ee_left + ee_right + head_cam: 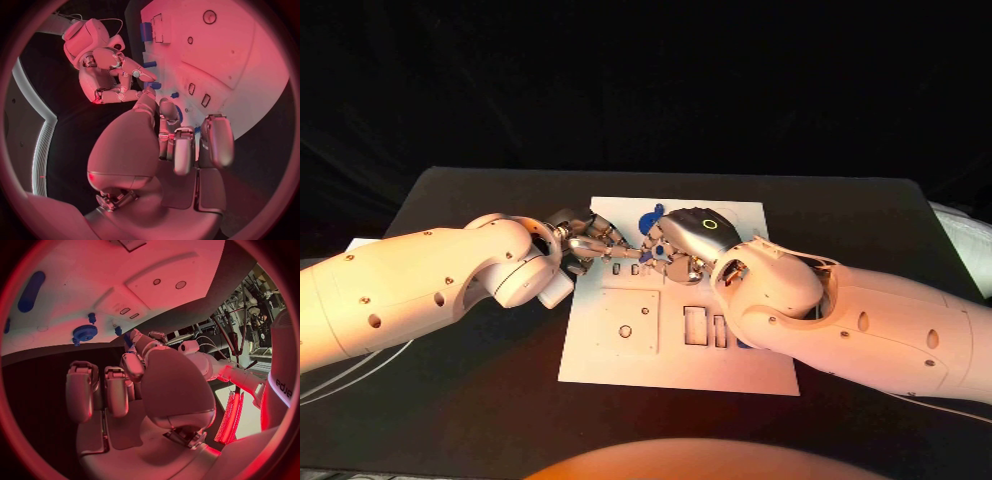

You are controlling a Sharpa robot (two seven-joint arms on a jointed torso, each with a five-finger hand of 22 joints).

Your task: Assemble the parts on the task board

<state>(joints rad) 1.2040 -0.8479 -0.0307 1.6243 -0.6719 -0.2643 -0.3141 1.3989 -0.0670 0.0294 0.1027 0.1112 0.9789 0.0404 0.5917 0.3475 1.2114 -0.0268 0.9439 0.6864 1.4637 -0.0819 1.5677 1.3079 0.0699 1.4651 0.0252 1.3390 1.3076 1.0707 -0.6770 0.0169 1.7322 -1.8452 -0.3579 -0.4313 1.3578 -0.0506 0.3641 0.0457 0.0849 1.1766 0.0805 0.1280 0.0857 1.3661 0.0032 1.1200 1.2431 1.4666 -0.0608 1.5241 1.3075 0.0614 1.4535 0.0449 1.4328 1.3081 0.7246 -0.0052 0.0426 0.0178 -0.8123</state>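
we see both robot hands meeting over the far half of the white task board on the black counter. the left robot hand and the right robot hand almost touch fingertips; we cannot tell what either holds. a blue gear stands in the board just beyond the right robot hand's fingers.

white task board on a black table, small blue parts right by the silver right hand, white arms
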